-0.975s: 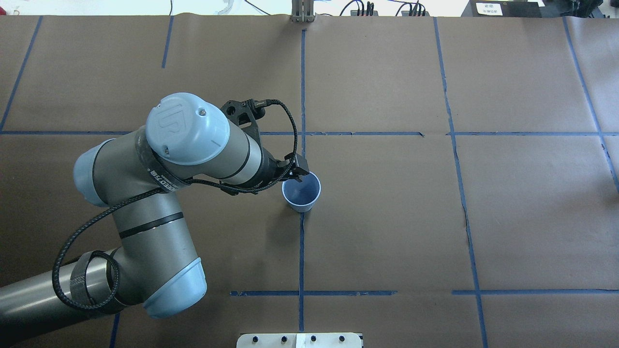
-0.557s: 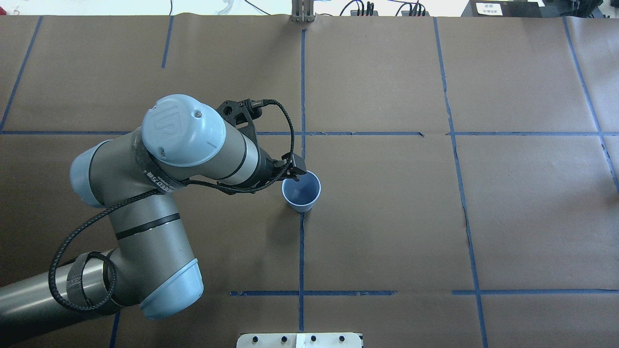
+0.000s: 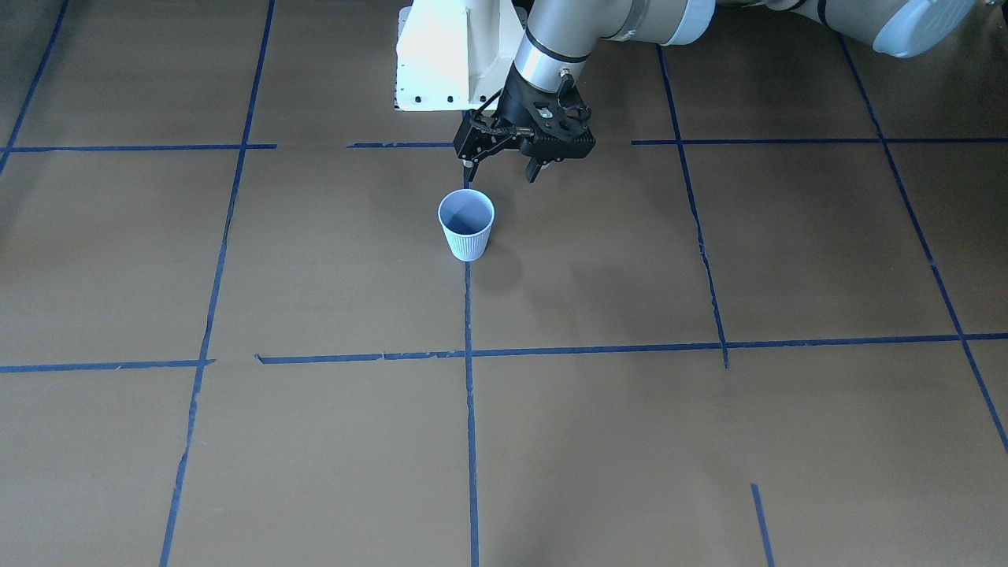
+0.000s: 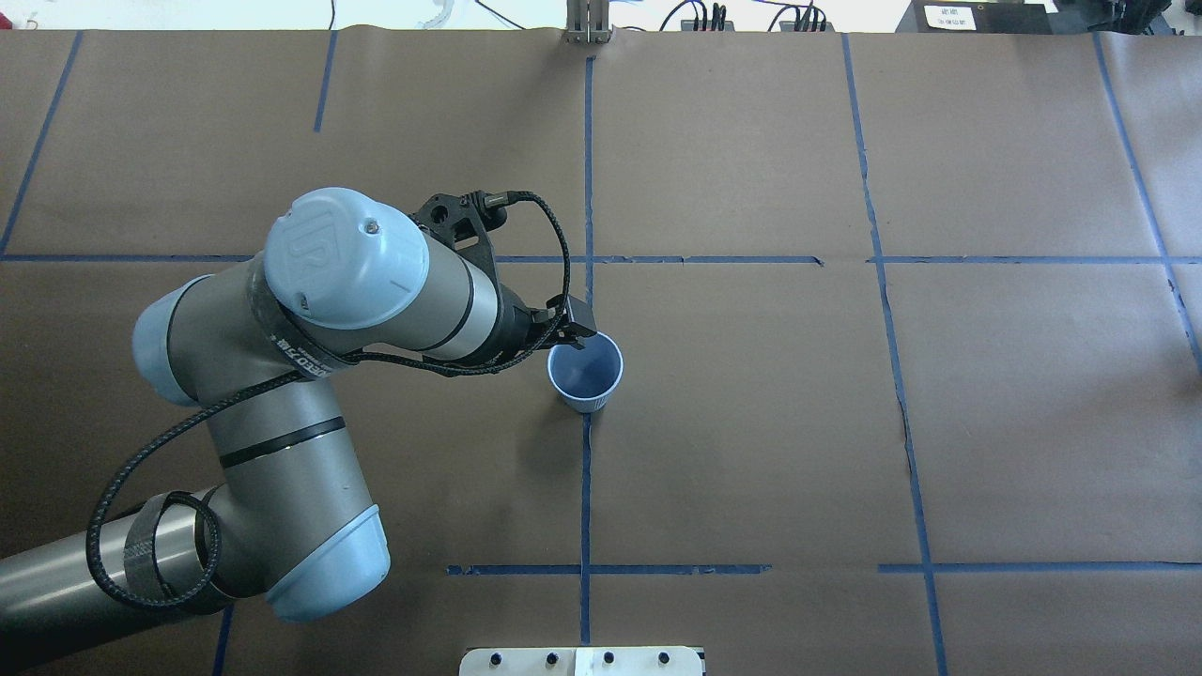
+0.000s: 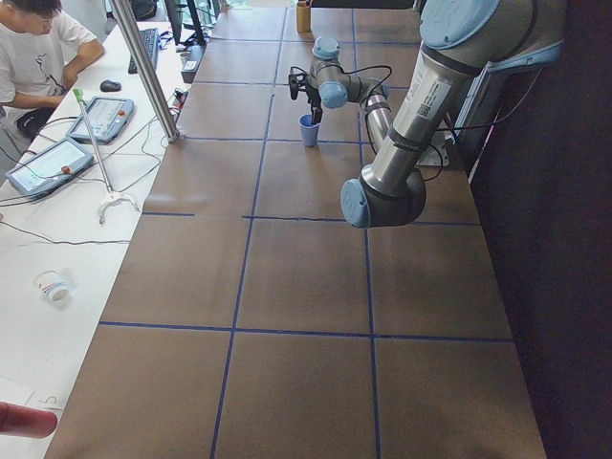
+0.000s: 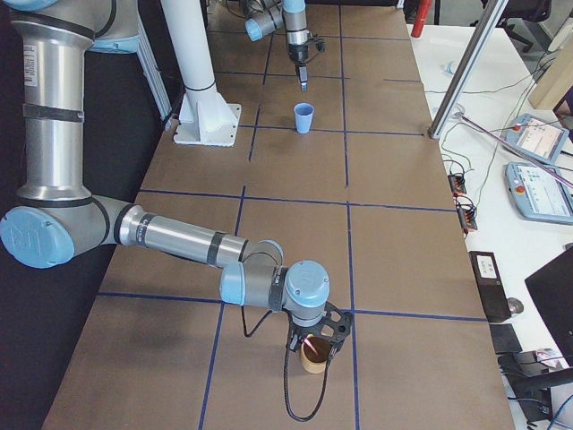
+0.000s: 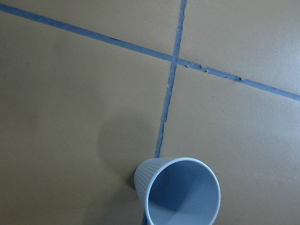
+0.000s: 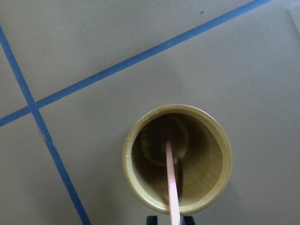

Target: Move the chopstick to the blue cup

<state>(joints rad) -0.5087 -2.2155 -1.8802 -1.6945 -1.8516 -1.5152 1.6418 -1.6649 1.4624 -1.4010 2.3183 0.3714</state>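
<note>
The pale-blue ribbed blue cup (image 3: 466,224) (image 4: 585,373) (image 7: 180,192) stands upright and empty on a tape line mid-table. My left gripper (image 3: 502,167) (image 4: 571,330) hangs open and empty just above and beside the cup's rim, on the robot's side. The pink chopstick (image 8: 171,173) stands inside a tan cup (image 8: 127,161) (image 6: 313,360) near the table's right end and rises toward the wrist camera. My right gripper (image 6: 313,343) hovers directly over that cup. Only dark finger bits show on either side of the stick, so I cannot tell whether it grips.
The robot's white base plate (image 3: 441,63) sits behind the blue cup. Blue tape lines cross the brown paper. A side bench holds tablets (image 5: 48,164), cables and a paper cup (image 5: 53,285), with a person seated there (image 5: 33,57). A metal post (image 6: 457,76) stands at the bench edge.
The left arm's elbow and wrist have drifted slightly left, and the open gripper has stayed near the blue cup's rim. The cup has not moved.
</note>
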